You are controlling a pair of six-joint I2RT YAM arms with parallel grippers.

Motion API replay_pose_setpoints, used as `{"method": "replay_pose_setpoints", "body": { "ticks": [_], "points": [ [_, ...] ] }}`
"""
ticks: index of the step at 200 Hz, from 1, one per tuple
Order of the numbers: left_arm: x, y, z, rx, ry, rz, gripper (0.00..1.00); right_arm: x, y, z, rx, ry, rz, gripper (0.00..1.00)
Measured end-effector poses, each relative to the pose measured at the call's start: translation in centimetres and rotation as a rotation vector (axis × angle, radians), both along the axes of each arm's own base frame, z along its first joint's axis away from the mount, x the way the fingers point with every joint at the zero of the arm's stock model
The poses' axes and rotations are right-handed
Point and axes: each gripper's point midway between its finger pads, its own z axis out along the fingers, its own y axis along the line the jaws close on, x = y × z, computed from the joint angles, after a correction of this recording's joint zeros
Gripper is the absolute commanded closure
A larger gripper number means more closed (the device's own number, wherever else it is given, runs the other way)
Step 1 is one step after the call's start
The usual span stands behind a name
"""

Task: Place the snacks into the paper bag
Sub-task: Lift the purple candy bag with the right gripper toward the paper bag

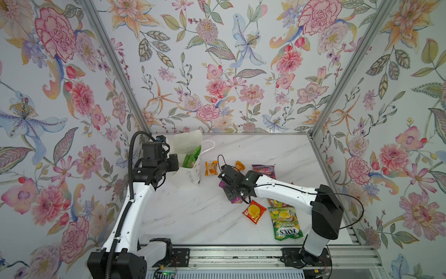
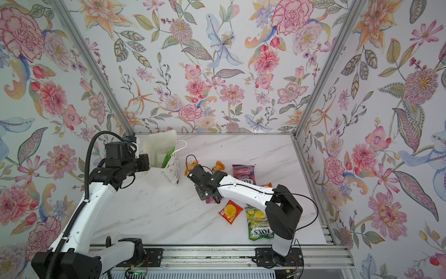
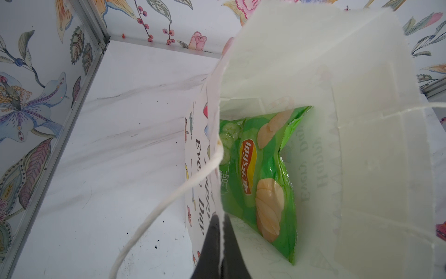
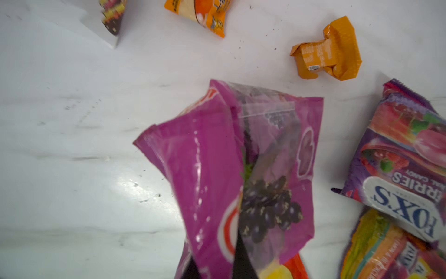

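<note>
Snacks (image 1: 286, 223), one bagged, six loose, grape pack (image 4: 241, 169) gripped by right tool (image 1: 228, 190), left tool (image 3: 220, 241) pinching paper bag (image 3: 374, 157)

Your white marble table (image 1: 193, 217) carries the paper bag (image 1: 190, 178), upright at ten o'clock. At eleven lies a flat orange pack (image 1: 211, 168), and at twelve, apart from it, a crumpled orange pack (image 1: 240, 166). The purple Fox's berries bag (image 1: 264, 169) sits at one. At five you have the red pack (image 1: 254, 211), and just beside it the green Fox's bag (image 1: 284, 223). Dark specks dot the marble.
</note>
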Motion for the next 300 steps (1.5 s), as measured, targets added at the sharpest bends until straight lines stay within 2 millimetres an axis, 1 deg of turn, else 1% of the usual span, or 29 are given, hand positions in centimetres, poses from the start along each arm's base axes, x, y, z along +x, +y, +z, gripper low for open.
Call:
{"method": "replay_pose_setpoints", "body": {
  "ticks": [20, 47, 74, 94, 121, 141, 162, 178, 192, 194, 205, 212, 239, 275, 300],
  "points": [
    [0.1, -0.1, 0.1, -0.002, 0.0, -0.002, 1.0, 0.1, -0.6, 2.5, 0.142, 0.023, -0.049, 1.0],
    [0.3, -0.1, 0.3, -0.006, 0.002, -0.003, 1.0, 0.4, -0.6, 6.2, 0.314, 0.017, -0.086, 1.0],
    [0.5, -0.5, 0.8, -0.009, 0.0, -0.011, 1.0, 0.7, -0.8, 9.5, 0.448, -0.005, -0.111, 1.0],
    [0.6, -0.9, 1.1, -0.01, 0.0, -0.019, 1.0, 1.0, -1.5, 12.1, 0.537, -0.028, -0.132, 1.0],
    [0.5, -1.6, 1.8, -0.013, -0.006, -0.033, 1.0, 1.9, -3.0, 15.3, 0.625, -0.081, -0.172, 1.0],
    [0.5, -1.8, 2.1, -0.018, -0.012, -0.036, 1.0, 2.7, -4.0, 16.9, 0.66, -0.111, -0.198, 1.0],
    [0.5, -1.9, 2.1, -0.021, -0.01, -0.036, 1.0, 3.6, -4.6, 18.5, 0.687, -0.139, -0.214, 1.0],
    [0.5, -1.9, 2.0, -0.021, -0.005, -0.037, 1.0, 4.0, -4.7, 20.3, 0.715, -0.164, -0.216, 1.0],
    [0.5, -2.0, 1.9, -0.02, 0.0, -0.039, 1.0, 4.1, -4.6, 21.9, 0.743, -0.185, -0.207, 1.0],
    [0.5, -2.1, 1.8, -0.02, 0.001, -0.04, 1.0, 4.1, -4.5, 22.4, 0.753, -0.19, -0.203, 1.0],
    [0.4, -2.1, 1.8, -0.02, 0.002, -0.042, 1.0, 4.2, -4.3, 23.8, 0.776, -0.205, -0.193, 1.0],
    [0.4, -2.1, 1.8, -0.019, 0.002, -0.042, 1.0, 4.3, -4.1, 25.1, 0.801, -0.221, -0.182, 1.0],
    [0.4, -2.1, 1.8, -0.02, 0.003, -0.042, 1.0, 4.5, -3.2, 28.5, 0.87, -0.249, -0.145, 1.0],
    [0.4, -2.3, 2.0, -0.02, 0.003, -0.048, 1.0, 5.0, -1.4, 31.9, 0.944, -0.267, -0.102, 1.0],
    [0.4, -2.5, 2.5, -0.021, -0.002, -0.052, 1.0, 4.7, 0.9, 33.9, 0.991, -0.267, -0.051, 1.0]
  ]
}}
